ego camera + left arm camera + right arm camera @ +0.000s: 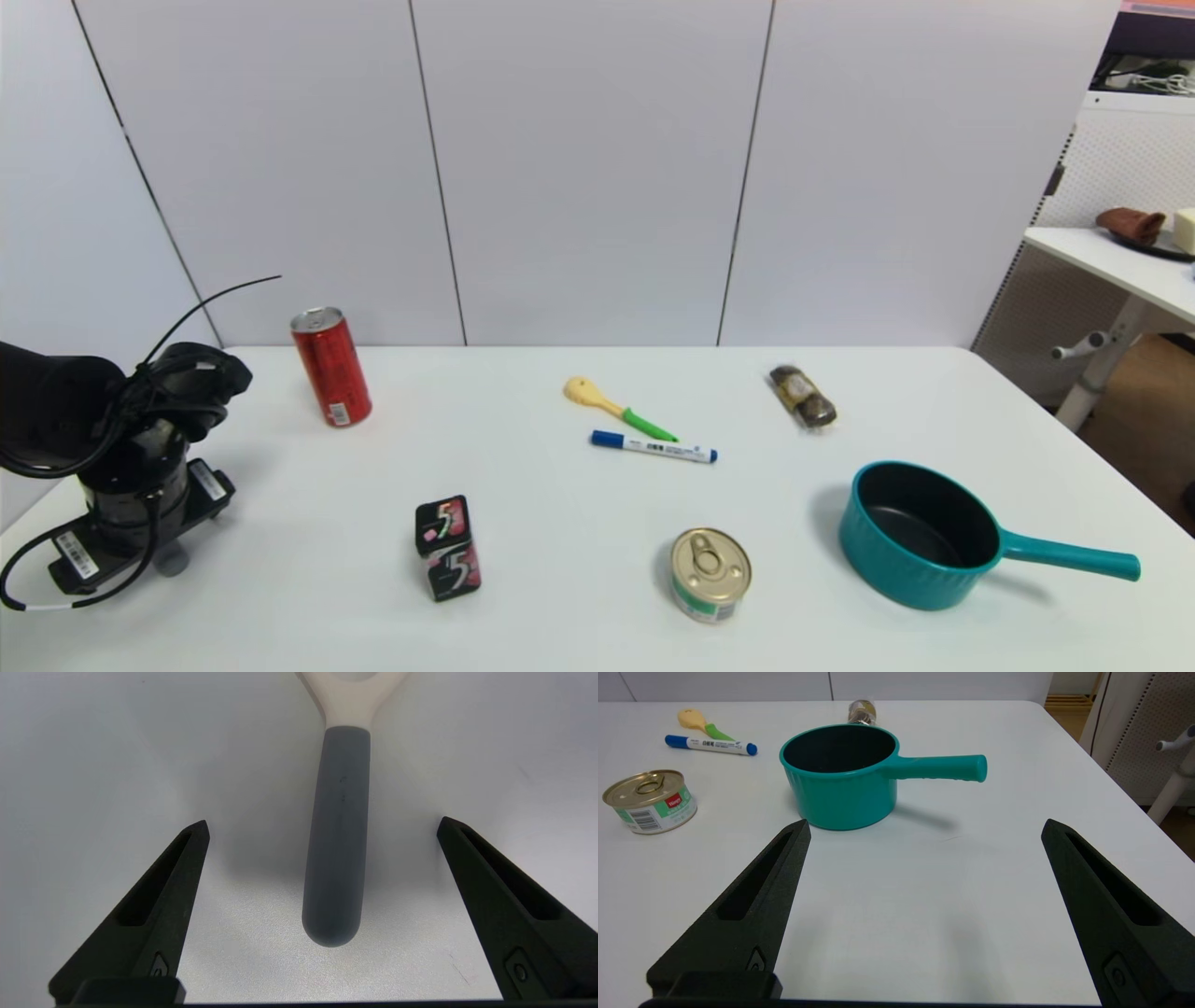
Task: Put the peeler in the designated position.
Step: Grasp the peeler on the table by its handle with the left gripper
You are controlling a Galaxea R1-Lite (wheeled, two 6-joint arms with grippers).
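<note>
A grey handle and cream-white fork are shown on the peeler (337,835). The saucepan (920,537) is coloured teal with a black inside, the drink can (331,367) red, the marker (653,447) white with blue caps, on a white bench (560,523).

My left claw (322,823) sits wide around the peeler (337,835) on the worktop (560,597), far left of the pot (920,537).

Bright, even overhead light; soft shadows; head view slightly soft.
</note>
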